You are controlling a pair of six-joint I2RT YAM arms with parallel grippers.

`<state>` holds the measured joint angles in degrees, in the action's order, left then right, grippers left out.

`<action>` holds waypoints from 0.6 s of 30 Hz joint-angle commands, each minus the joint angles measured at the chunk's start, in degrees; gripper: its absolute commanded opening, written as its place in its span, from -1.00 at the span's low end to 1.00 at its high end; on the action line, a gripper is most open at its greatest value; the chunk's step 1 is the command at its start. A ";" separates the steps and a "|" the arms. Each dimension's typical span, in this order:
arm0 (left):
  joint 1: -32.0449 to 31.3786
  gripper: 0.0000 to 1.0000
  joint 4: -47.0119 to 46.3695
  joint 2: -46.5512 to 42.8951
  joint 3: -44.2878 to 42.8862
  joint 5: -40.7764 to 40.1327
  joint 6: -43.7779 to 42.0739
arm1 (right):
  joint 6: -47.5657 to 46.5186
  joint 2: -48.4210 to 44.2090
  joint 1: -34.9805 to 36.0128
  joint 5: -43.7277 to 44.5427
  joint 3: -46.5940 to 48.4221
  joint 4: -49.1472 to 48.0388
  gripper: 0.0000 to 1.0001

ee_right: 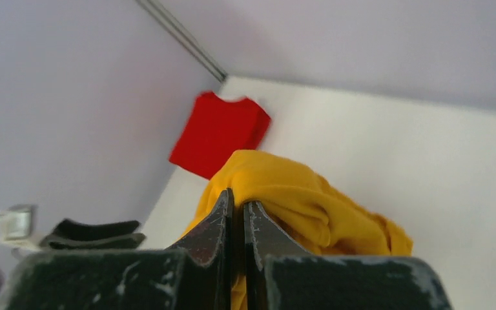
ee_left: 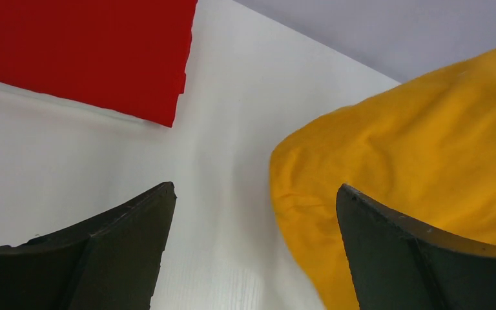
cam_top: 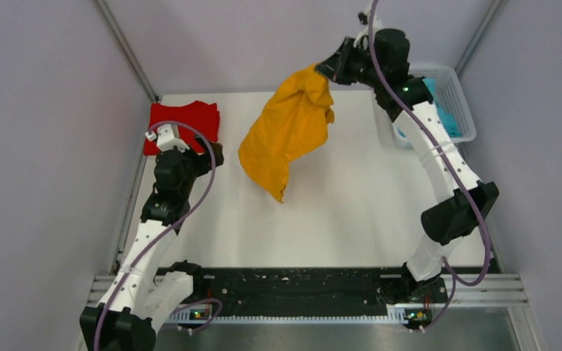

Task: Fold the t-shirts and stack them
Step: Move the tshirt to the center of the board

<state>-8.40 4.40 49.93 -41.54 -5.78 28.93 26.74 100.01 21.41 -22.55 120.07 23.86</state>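
**Over the white table, a yellow tee hangs from one gripper**

From overhead, the right gripper (cam_top: 334, 68) pinches a bunched corner of the orange-yellow t-shirt (cam_top: 287, 131), which hangs over the table (cam_top: 351, 212). A folded red t-shirt (cam_top: 183, 123) lies at the far left corner. Only this view shows the cyan-blue t-shirt (cam_top: 445, 117) in the white basket (cam_top: 459, 91). The left wrist view alone shows the left gripper (ee_left: 256, 188) spread wide and empty, between the red and yellow cloth.

Bare table (cam_top: 351, 219) near the arms — hanging yellow tee (cam_top: 285, 135) bars the centre.
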 commanded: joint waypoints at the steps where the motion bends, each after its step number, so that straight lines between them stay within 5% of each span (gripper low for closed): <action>1: -0.12 0.97 0.97 -1.66 1.28 -2.10 1.55 | 7.23 -2.55 0.97 20.01 -18.69 -1.26 -1.00; 3: -0.12 0.97 2.00 -1.59 1.68 -2.29 2.34 | 8.94 -2.56 0.59 29.97 -26.40 0.43 -1.00; 4: -0.12 0.97 2.27 -1.37 1.89 -2.05 2.63 | 9.44 -1.98 0.32 33.49 -28.39 2.03 -0.83; 6: -0.17 0.97 2.61 -0.61 2.06 -0.83 2.99 | 9.14 -0.10 -0.90 37.36 -28.80 6.36 -0.05; 8: -0.17 0.97 2.83 0.57 1.90 1.35 3.04 | 7.61 1.12 -1.30 40.82 -27.22 10.92 0.54; 11: -0.21 0.97 3.69 3.04 1.42 5.08 3.65 | 5.06 -0.35 -1.32 45.15 -28.20 12.40 0.93; 18: -1.03 0.98 11.17 9.90 0.78 13.84 5.02 | 1.17 -8.00 -1.69 51.40 -38.86 9.08 0.97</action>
<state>-8.60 11.00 57.08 -39.92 1.89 32.82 30.81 98.19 19.97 22.46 86.00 34.87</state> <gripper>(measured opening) 0.986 0.985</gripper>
